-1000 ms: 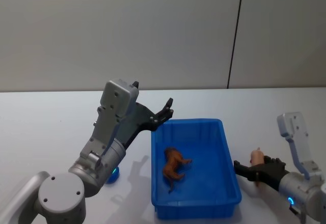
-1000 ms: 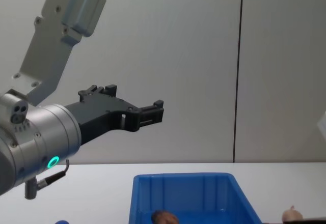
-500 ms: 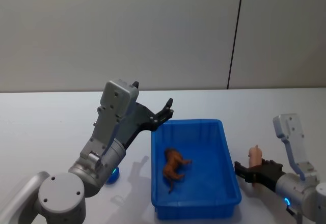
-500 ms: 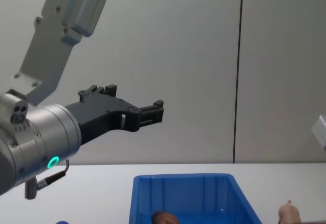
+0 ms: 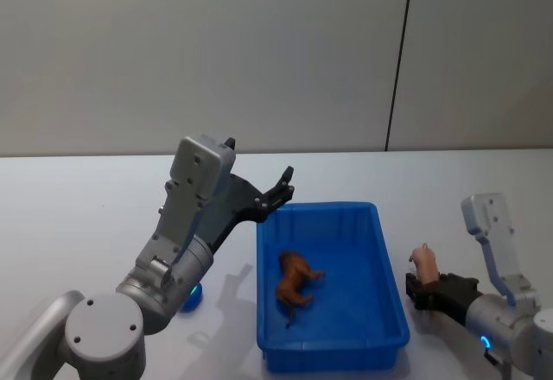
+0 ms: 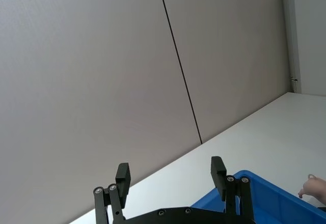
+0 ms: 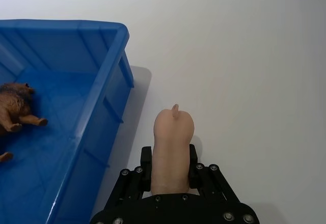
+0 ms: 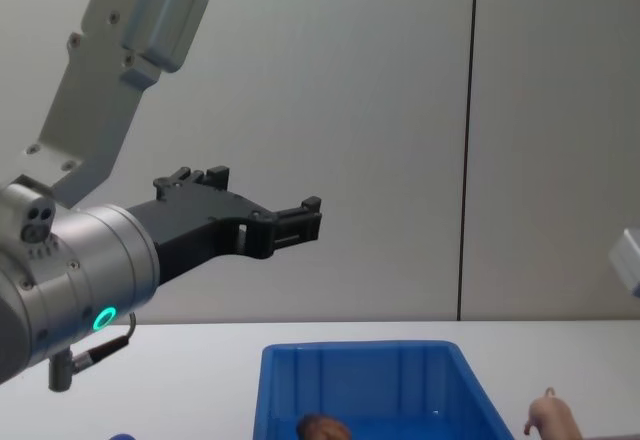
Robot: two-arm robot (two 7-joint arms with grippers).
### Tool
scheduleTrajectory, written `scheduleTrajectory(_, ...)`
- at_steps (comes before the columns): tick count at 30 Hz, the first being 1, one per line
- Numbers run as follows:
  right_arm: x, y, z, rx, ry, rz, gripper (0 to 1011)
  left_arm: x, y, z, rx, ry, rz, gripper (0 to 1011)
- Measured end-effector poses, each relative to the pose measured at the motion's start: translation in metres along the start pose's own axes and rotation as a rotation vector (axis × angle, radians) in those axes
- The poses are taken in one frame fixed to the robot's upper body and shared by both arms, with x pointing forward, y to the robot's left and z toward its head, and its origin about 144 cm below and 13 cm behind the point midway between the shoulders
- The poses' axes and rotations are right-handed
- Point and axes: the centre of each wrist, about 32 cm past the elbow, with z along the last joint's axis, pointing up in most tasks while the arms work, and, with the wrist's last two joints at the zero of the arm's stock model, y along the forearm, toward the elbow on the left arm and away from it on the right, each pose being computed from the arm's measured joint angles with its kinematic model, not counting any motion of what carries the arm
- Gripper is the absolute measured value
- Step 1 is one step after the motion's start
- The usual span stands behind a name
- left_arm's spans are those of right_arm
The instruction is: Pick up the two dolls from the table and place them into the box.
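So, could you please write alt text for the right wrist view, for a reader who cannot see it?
The right gripper is shut on the pale pink doll, holding it beside the blue box, over the white table. The reddish-brown doll already lies inside the box.

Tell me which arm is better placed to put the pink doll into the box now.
Right. The right gripper is shut on the pink doll, just beside the box on its right side. The left gripper hangs open and empty above the box's far left corner; the brown doll lies inside.
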Motion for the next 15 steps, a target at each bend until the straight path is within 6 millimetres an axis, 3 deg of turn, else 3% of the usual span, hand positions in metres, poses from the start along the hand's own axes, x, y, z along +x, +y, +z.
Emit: scheduleTrajectory(15, 0.002, -0.006, 0.010, 0.119, -0.037, 0.002, 364, 0.000, 0.000, 0.000, 0.000, 0.000, 0.000, 1001)
